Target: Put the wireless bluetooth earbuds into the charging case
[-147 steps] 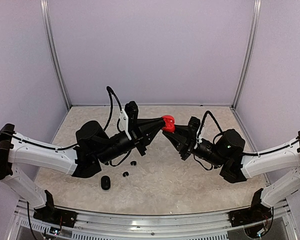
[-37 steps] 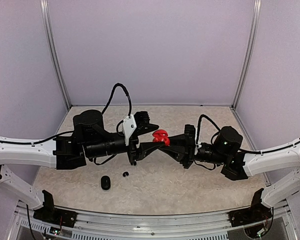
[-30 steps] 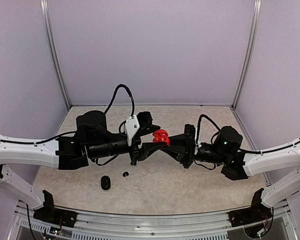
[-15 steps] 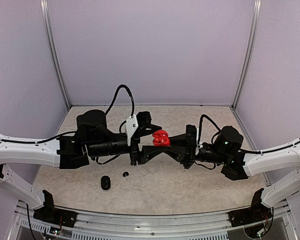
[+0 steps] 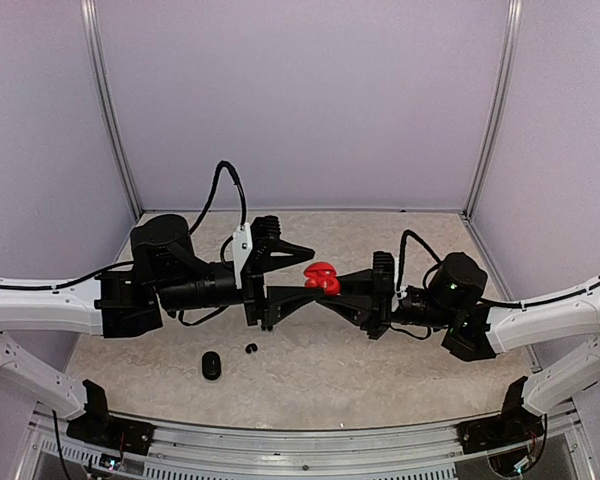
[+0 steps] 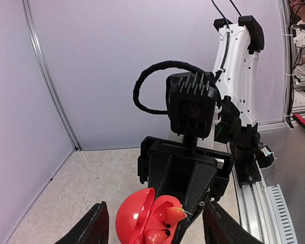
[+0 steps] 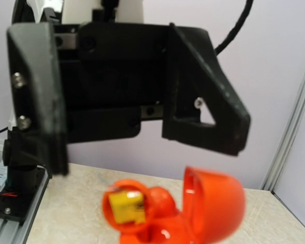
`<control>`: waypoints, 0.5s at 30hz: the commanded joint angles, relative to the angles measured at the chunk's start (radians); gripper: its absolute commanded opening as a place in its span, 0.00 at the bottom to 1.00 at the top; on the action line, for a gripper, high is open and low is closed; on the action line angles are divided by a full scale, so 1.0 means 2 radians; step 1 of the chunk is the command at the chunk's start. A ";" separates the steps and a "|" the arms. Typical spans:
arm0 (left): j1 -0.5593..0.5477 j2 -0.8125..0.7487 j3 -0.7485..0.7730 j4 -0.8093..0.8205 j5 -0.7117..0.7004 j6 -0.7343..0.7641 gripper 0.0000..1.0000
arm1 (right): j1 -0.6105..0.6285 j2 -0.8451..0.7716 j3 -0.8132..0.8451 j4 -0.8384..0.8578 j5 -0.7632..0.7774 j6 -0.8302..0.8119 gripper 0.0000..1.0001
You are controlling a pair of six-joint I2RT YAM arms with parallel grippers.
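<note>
The red charging case [image 5: 321,276] is open, up in the air over the table [image 5: 380,370]. My right gripper [image 5: 332,284] is squeezed tight on it. My left gripper [image 5: 304,272] faces it with its fingers [image 6: 95,227] wide apart, one on each side of the case. One tiny black earbud [image 5: 251,348] lies on the table, near a black case [image 5: 211,365].

text: none legible | yellow patch [image 7: 123,207] in charging case [image 7: 213,203]: maybe label, blurred
</note>
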 commanded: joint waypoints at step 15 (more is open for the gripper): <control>0.008 0.024 0.014 0.004 -0.040 -0.004 0.55 | 0.001 0.001 0.008 0.000 -0.018 0.003 0.07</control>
